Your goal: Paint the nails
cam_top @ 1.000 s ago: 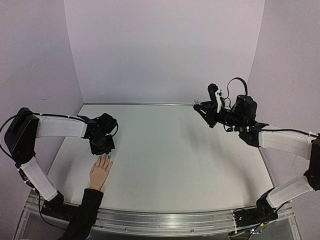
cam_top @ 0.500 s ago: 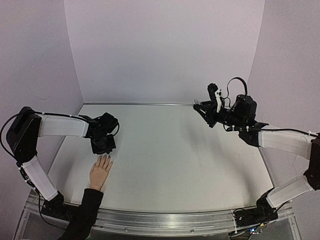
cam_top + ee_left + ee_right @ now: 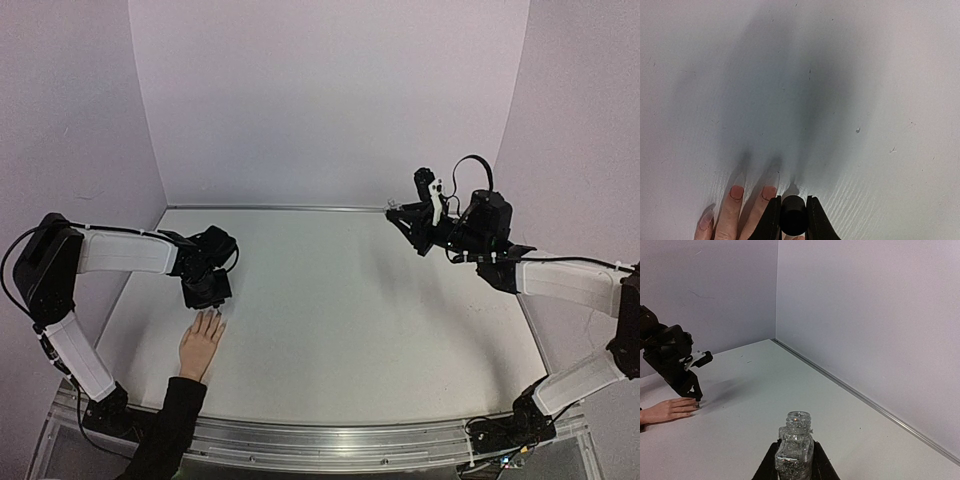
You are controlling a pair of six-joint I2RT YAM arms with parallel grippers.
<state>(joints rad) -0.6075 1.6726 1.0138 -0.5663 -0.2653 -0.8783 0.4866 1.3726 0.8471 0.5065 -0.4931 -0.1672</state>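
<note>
A white, matte surface [image 3: 340, 310] with fine scuffs and specks spreads beneath the left pincer [image 3: 214, 306] and the right pincer [image 3: 403, 214]. Beyond both rises a pale lilac back wall [image 3: 330, 100], with a thin metal strip [image 3: 280, 208] at its foot. Outside each pincer stands a side wall [image 3: 70, 120] of the same tint. A metal rail [image 3: 350, 436] edges the surface behind them. Soft light leaves a blurred shadow [image 3: 790, 100] ahead of the left pincer.
</note>
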